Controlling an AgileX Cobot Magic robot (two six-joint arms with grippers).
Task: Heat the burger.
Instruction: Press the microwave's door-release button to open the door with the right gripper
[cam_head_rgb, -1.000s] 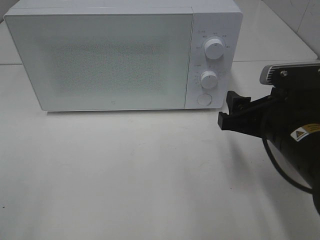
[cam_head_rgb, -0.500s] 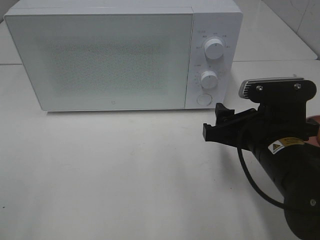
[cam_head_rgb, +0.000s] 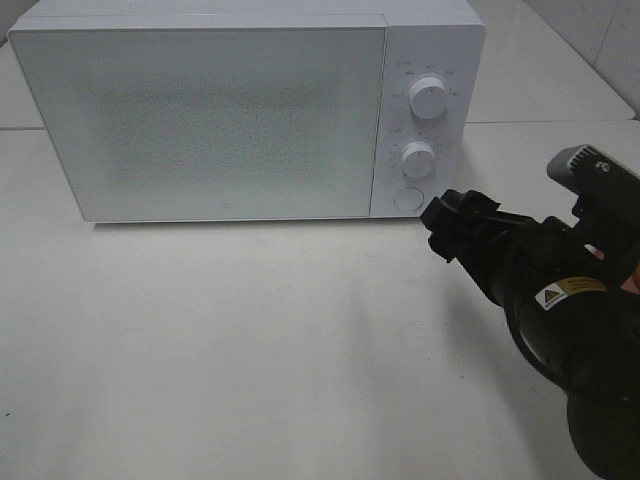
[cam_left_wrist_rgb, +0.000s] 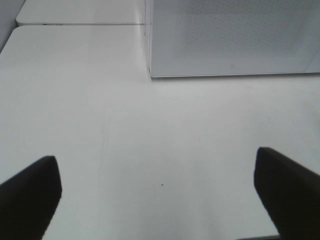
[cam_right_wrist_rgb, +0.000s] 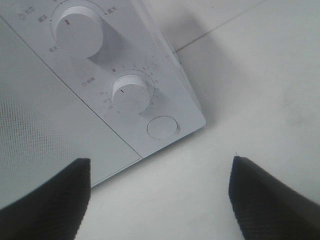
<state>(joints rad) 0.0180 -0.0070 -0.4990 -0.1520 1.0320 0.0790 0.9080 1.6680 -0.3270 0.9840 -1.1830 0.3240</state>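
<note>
Burger: not visible in any view; I can't say where it sits, so it's off-camera for now.

Microwave (cam_head_rgb: 220, 120) door (cam_head_rgb: 200, 130) is shut; judging by that, heating hasn't started and step one is getting the door open.

My right gripper (cam_head_rgb: 450, 222) is low over the table (cam_head_rgb: 250, 350), just beside the panel's bottom corner, nose pointed at the round button (cam_head_rgb: 407, 199) under the lower knob (cam_head_rgb: 418, 158); near, not touching, as far as I can tell. Jaws spread, nothing between them; I'd guess that's fine for a push with one fingertip, no grip needed. The wrist view has the button roughly centred between the fingers, so the line-up looks deliberate.

My left gripper (cam_left_wrist_rgb: 157, 167) is fully spread and empty, hanging over bare table off the microwave's front left corner; reads as parked, ready to receive or catch the door.

Risk: hitting the lower knob instead of the button; they sit close.
</note>
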